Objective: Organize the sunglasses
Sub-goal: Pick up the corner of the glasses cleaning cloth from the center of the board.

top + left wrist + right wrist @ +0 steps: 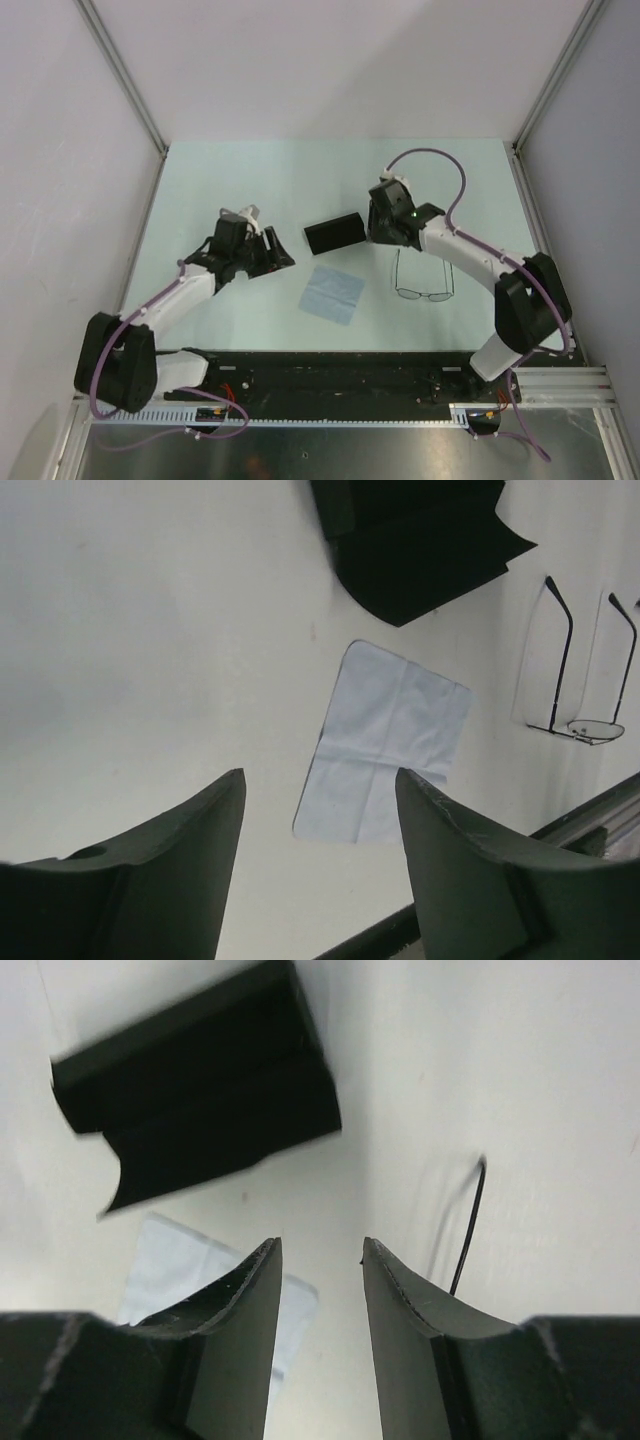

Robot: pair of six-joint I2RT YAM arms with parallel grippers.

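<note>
Now | sunglasses (424, 294): thin dark wire, clear roundish lenses | right wrist view: one temple only | left gripper (320, 775) released, right gripper (322, 1245) slightly parted

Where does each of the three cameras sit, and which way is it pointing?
Top external: above and behind the bases, looking down at the table; both arms show whole.
Left wrist: on the left arm, facing down past the open left gripper at the blue cloth.
Right wrist: on the right arm, facing down past the open right gripper at the black case.
Shared: both wrist views catch the cloth, the case and part of the sunglasses.
</note>
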